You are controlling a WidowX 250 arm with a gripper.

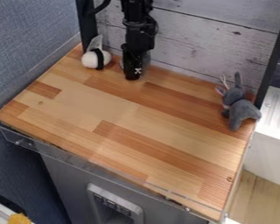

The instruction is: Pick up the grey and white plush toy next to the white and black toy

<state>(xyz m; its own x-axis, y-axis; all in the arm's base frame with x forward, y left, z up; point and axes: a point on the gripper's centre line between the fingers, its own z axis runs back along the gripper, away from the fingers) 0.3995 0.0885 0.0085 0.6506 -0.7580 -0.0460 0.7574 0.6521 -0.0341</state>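
Note:
The black gripper (132,72) hangs at the back of the wooden table (124,118), left of centre, close to the tabletop. A greyish, partly see-through thing behind it is mostly hidden, and I cannot tell what it is. Just left of the gripper, apart from it, lies a white round plush toy (90,60) with a black band and a pale tag. At the right edge of the table is a grey plush animal (240,109) with upright ears.
A whitewashed plank wall (195,43) stands along the back edge. Black posts rise at the back left and right corners. A clear strip (96,164) runs along the front edge. A white surface (274,144) lies beyond the right side.

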